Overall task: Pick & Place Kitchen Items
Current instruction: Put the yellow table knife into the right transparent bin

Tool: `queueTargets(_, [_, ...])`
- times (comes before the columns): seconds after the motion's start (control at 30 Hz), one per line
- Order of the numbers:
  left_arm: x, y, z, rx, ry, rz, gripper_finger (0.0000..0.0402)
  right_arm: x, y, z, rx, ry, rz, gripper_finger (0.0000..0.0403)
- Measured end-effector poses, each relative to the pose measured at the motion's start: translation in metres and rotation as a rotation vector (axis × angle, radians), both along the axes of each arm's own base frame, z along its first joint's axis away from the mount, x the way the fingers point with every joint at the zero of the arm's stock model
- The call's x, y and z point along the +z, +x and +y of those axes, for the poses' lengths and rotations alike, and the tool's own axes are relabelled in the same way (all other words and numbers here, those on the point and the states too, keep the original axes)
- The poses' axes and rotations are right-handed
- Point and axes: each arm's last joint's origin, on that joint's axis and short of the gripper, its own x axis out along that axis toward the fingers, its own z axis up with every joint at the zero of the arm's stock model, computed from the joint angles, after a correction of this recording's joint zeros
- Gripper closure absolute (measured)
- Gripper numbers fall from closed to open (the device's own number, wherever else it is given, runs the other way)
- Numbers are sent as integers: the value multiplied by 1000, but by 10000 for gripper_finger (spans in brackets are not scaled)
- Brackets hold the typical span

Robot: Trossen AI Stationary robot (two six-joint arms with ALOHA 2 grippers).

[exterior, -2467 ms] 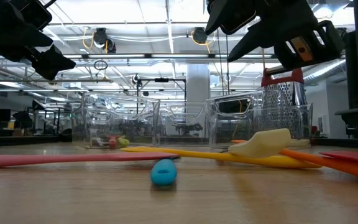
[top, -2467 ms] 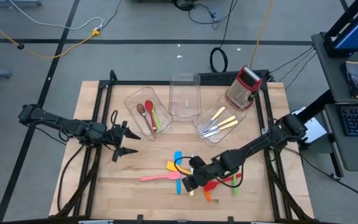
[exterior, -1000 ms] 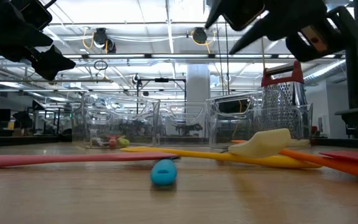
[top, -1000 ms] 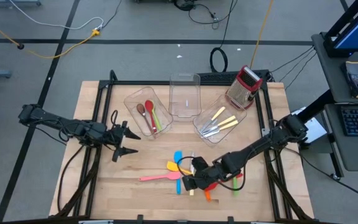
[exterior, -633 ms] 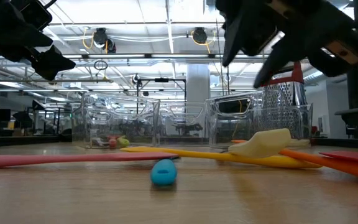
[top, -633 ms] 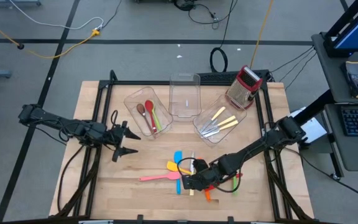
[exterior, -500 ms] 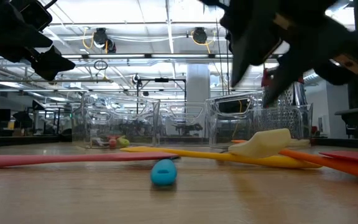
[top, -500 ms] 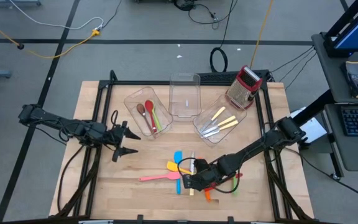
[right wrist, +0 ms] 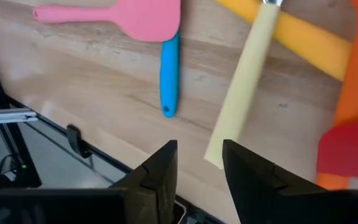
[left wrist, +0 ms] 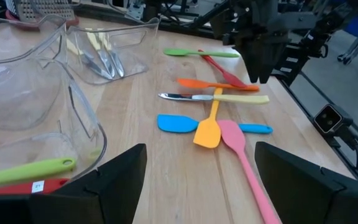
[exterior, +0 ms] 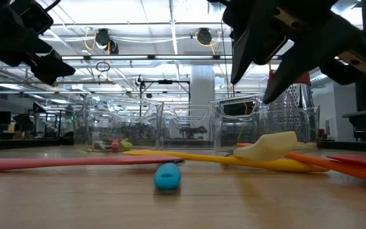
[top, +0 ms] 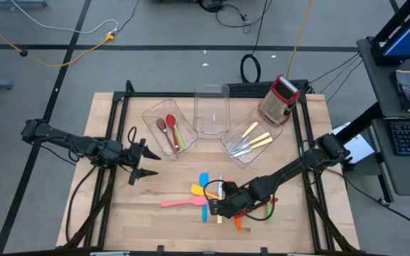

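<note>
**One arm hovers above the loose pile — nothing lifted yet**

From above, your right gripper (top: pixel 220 207) hovers above the scatter of utensils. It now sits at the pile's near edge, over the cream-handled knife (top: pixel 219 195). The left gripper (top: pixel 142 162) has not moved and waits well to the left of that knife. That tells you a pick is being lined up, not made. Three spoons (top: pixel 171 131) already lie in the left clear bin (top: pixel 151 114), and cutlery lies in the right one.

At table height, the right arm has come down from the top of the frame and hangs above the yellow spatula (exterior: pixel 202 159). It touches nothing you can see.

From the left wrist, its own fingers (left wrist: pixel 123 168) stand wide apart and empty. The knife (left wrist: pixel 216 97) lies across the yellow spatula.

From the right wrist, the fingers (right wrist: pixel 160 168) are partly parted — the gap is bare, and the knife's cream handle (right wrist: pixel 244 87) lies just beyond the tips, beside the blue spatula (right wrist: pixel 168 74).
</note>
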Motion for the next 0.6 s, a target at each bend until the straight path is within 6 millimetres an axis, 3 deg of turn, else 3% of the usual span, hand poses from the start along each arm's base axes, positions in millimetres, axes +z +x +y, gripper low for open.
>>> queueTargets(0.47, [0,0,0,0,-1,1,96,0,0,-1,-7,-23,-2,280])
queueTargets(0.6, [0,0,0,0,-1,0,96,-9,1,-1,-12,-32,26,275])
